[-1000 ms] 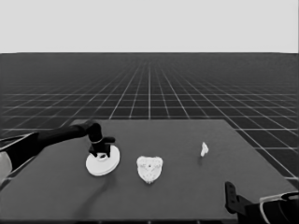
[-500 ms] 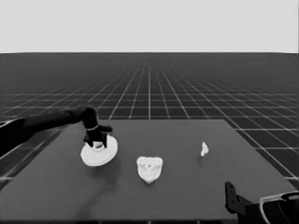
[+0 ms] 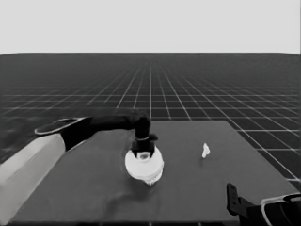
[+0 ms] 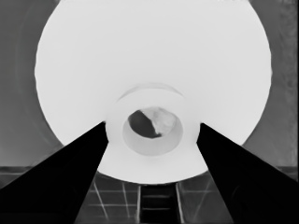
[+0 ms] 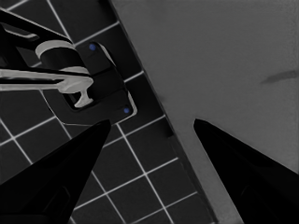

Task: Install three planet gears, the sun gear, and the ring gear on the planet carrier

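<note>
My left gripper [image 3: 144, 153] is shut on the raised middle of the larger round part [image 3: 134, 165], the ring gear, and holds it over the table's middle. The left wrist view has that part [image 4: 149, 56] filling the picture, with the left gripper [image 4: 152, 124] and its fingers [image 4: 74, 172] on either side of the hub. A white toothed bit [image 4: 162, 120] shows through the centre hole. A sliver of white [image 3: 151, 180] peeks out under the disc's near edge. The smaller round part and the gears are otherwise hidden beneath it. My right gripper [image 5: 152, 122] is open and holds nothing.
A thin white piece [image 3: 205, 150] lies right of the middle of the table [image 3: 197, 188]. The right arm [image 3: 263, 212] stays parked at the lower right corner. Its wrist view looks at the table's edge [image 5: 224, 56], the floor grid and dark machinery [image 5: 88, 79].
My left gripper has carried the larger round part from the table's left side rightwards to the middle, over where the smaller round part with gears stood. The right arm has not moved.
</note>
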